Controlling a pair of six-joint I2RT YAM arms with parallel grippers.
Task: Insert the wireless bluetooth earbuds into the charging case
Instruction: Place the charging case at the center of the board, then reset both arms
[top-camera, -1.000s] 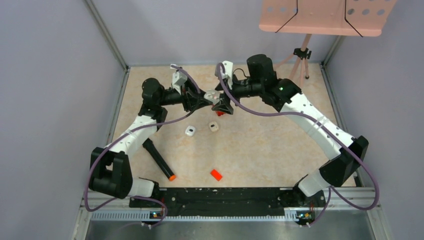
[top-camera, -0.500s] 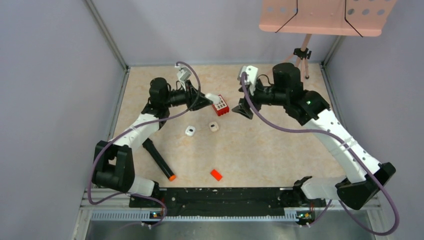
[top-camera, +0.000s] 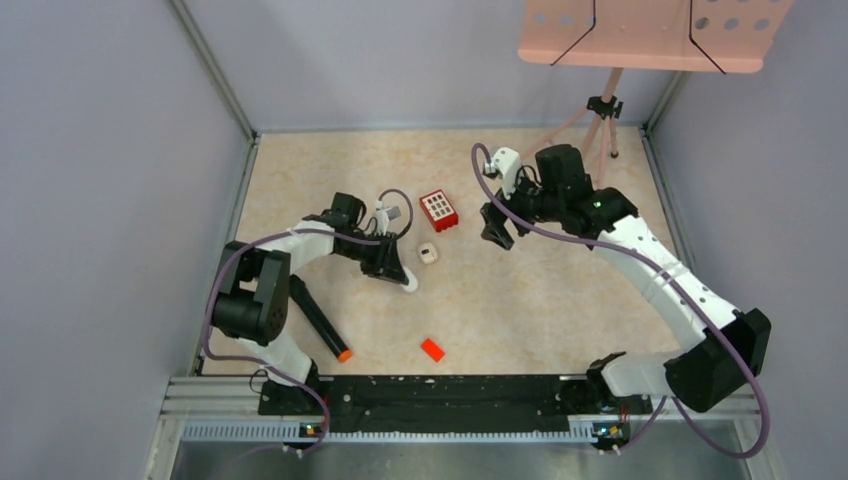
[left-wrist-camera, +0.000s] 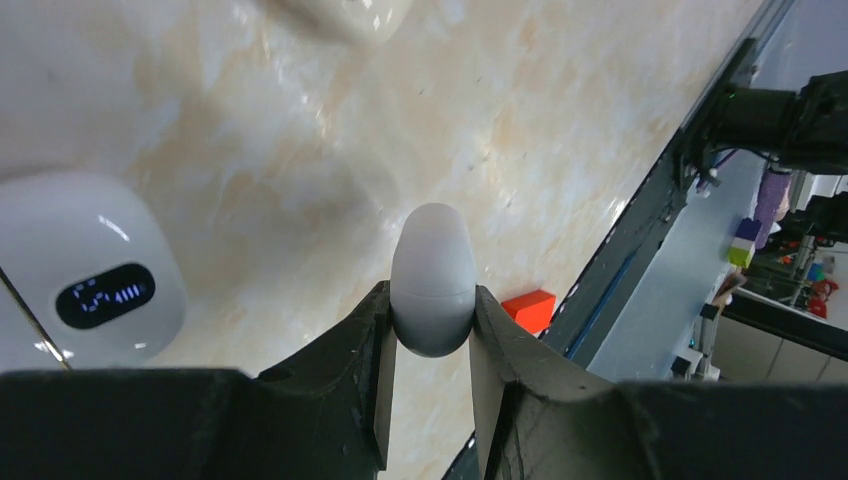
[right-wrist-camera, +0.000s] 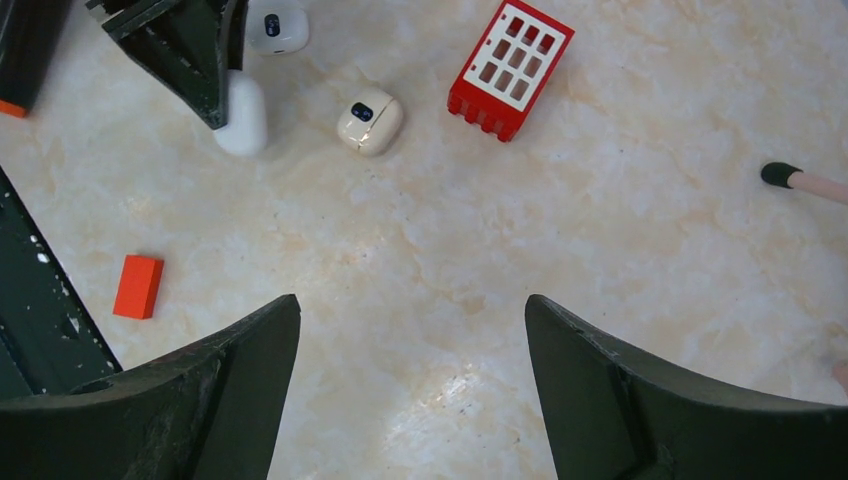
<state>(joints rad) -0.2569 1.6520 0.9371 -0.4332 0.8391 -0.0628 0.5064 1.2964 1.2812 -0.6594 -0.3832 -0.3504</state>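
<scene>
My left gripper (top-camera: 403, 275) is shut on a smooth white oblong piece (left-wrist-camera: 432, 280) and holds it low over the table; the piece also shows in the right wrist view (right-wrist-camera: 243, 112). A small white rounded piece with a dark lit display (left-wrist-camera: 90, 265) lies just beside it, also in the right wrist view (right-wrist-camera: 275, 25). A cream rounded piece with a dark window (top-camera: 428, 254) lies to its right. No stems show, and I cannot tell which piece is the charging case. My right gripper (top-camera: 497, 230) is open and empty above the table (right-wrist-camera: 410, 305).
A red block with a white grid face (top-camera: 438, 210) stands behind the cream piece. An orange-red chip (top-camera: 432, 349) lies near the front. A black marker with an orange tip (top-camera: 318, 318) lies front left. A pink tripod leg (top-camera: 606, 125) stands at the back right.
My left arm swung from the red block toward the front and down beside the white display piece, still holding the oblong piece. My right gripper drew back to the right, leaving the red block.
</scene>
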